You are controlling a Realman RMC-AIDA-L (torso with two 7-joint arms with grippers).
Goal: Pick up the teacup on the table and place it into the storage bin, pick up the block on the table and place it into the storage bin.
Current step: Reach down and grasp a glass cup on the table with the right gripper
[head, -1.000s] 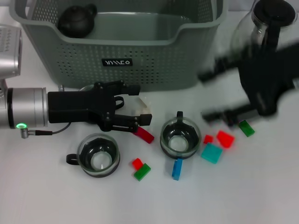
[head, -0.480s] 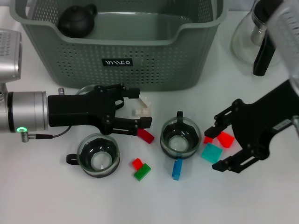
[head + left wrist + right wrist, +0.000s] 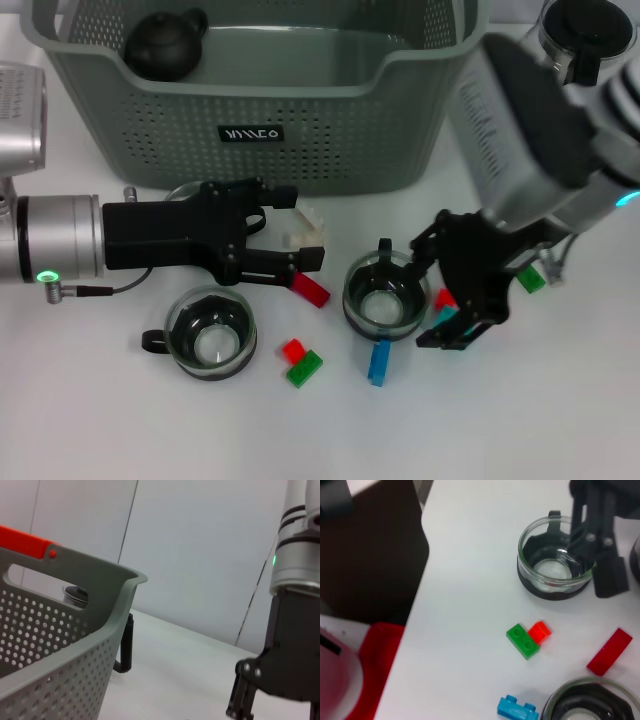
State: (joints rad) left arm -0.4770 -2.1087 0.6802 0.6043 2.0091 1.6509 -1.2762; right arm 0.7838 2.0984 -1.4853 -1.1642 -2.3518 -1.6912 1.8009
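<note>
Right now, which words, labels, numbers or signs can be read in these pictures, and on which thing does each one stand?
Black label on the front wall of the storage bin: white lettering, but it appears upside down and stylised, so I cannot read it with certainty.
No other words, numbers or signs are readable: none on the teacups, the blocks, the left gripper or the right gripper.

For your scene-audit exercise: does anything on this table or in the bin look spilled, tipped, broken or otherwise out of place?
Nothing stands out. All three glass teacups stand upright and look empty, the blocks lie loose on the table, and the storage bin sits level with a dark teapot inside. No spill or breakage shows.
</note>
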